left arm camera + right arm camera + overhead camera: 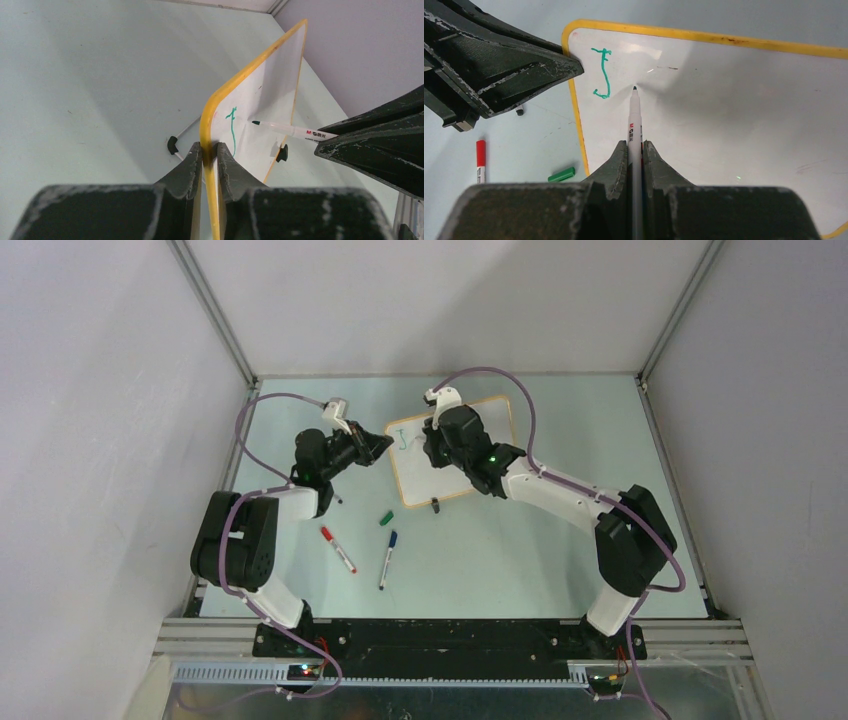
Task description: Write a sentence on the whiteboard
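at the far middle of the surface [500, 550], toward 12 o'clock in the top view, the whiteboard [420, 478] rests with its long side turned a little, its right end farther toward 12 o'clock

the left end effector [378, 448] comes to it from 9 o'clock and is closed on the yellow-orange frame; in the left wrist view its two fingers pinch the rounded edge of the whiteboard [272, 85] between them, the left end effector [209, 150] having one finger on each face

the right end effector [635, 147] is closed around a green marker [634, 120], which stands out straight between the fingers toward 12 o'clock in the right wrist view; the dark tip is at the white face of the whiteboard [734, 100], and i cannot tell surely if it touches

of the sentence [604, 72] only one green stroke shows, shaped like the letter j, near the corner of the board that the left end effector holds, at about 10 o'clock from the marker tip; the same stroke shows in the left wrist view [232, 132] and, very small, from above [403, 439]

one black clip foot [434, 505] sits at the near edge of the frame

on the surface toward 7 o'clock from the board lie a green cap [386, 518], a red marker [338, 549] and a blue marker [387, 558], all apart from each other and from the board
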Controlling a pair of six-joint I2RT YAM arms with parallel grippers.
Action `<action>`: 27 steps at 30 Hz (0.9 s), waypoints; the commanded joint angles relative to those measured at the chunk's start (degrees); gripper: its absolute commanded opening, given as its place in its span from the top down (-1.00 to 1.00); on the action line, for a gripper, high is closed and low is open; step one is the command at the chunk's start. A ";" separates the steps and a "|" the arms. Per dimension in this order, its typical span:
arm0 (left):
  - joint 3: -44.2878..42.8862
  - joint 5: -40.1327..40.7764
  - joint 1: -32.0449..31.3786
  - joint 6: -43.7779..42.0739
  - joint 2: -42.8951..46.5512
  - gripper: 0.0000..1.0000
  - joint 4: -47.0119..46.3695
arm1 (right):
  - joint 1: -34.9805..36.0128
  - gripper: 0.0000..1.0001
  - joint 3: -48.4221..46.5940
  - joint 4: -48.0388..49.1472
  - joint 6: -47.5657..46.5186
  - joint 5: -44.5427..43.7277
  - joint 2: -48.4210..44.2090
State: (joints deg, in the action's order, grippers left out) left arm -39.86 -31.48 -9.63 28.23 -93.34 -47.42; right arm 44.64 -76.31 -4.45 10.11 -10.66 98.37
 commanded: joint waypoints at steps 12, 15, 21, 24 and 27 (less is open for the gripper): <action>-0.51 0.77 -0.39 -1.94 0.31 1.00 -1.54 | -0.89 1.00 -4.02 1.80 1.25 2.57 1.40; -0.46 0.72 -0.39 -1.88 0.38 1.00 -1.54 | -0.92 1.00 -4.44 1.45 1.22 2.47 1.72; -0.40 0.77 -0.39 -2.04 0.45 1.00 -1.62 | -1.04 1.00 -5.66 -0.22 1.25 1.08 2.97; -0.32 0.84 -0.39 -2.02 0.53 1.00 -1.62 | -1.06 1.00 -6.22 -0.70 1.27 0.83 3.49; -0.30 0.84 -0.39 -2.08 0.46 1.00 -1.62 | -1.10 1.00 -6.44 -1.01 1.19 1.48 3.74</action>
State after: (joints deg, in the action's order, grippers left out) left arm -39.86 -31.22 -9.63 28.21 -93.34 -47.37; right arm 43.72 -80.01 -5.78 10.92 -8.36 100.84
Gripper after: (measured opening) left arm 0.152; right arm 0.131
